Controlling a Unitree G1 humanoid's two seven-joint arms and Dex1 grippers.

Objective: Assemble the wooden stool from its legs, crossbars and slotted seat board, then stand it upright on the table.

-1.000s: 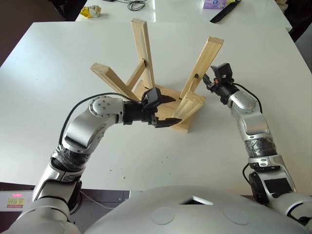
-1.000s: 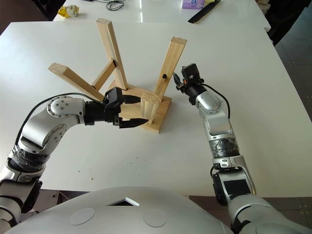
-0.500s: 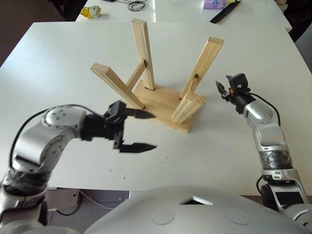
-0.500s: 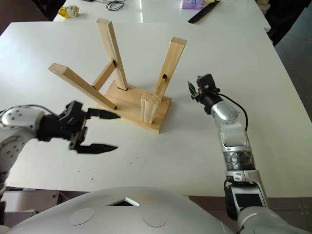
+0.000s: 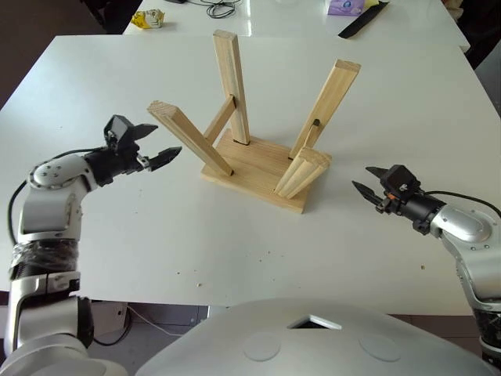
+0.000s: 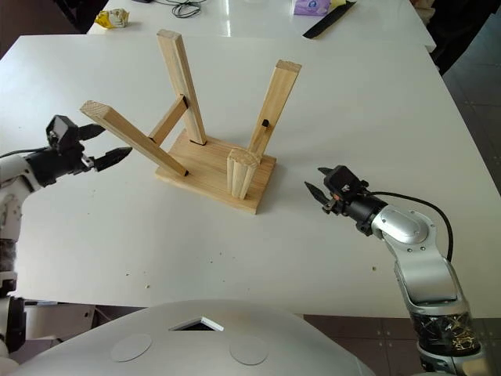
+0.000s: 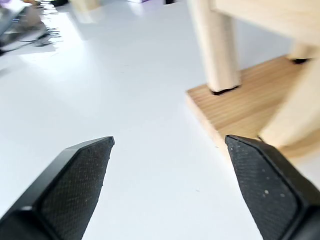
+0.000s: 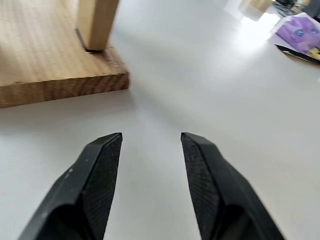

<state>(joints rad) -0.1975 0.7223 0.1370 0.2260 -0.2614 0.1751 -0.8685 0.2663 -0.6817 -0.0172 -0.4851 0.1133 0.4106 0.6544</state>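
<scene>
Left gripper (image 5: 160,141) and right gripper (image 5: 362,178), both open and empty, have drawn back from the assembled stool (image 5: 254,166), which rests inverted mid-table and awaits righting.

Wrist views: stool legs (image 7: 212,45) cut off by frame edge, seat board (image 8: 45,55) runs off-frame. Far yellow item (image 5: 149,17) too small to identify.
</scene>
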